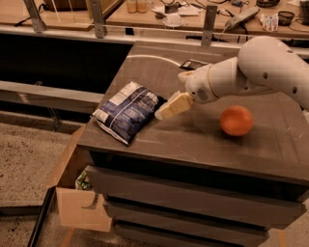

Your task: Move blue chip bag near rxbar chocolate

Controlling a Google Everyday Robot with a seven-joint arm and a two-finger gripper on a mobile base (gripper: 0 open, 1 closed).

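Note:
The blue chip bag (126,111) lies flat on the left part of the dark table top, crinkled, with white and grey print. The rxbar chocolate (193,64), a small flat dark bar, lies at the far side of the table, partly behind my arm. My gripper (166,110) hangs just above the table at the bag's right edge, with its cream fingers pointing left and down at the bag. It holds nothing that I can see.
An orange fruit (236,120) sits on the table right of the gripper. The table (193,144) has drawers below its front edge. An open cardboard box (77,198) stands on the floor at the lower left. A cluttered workbench (169,14) runs along the back.

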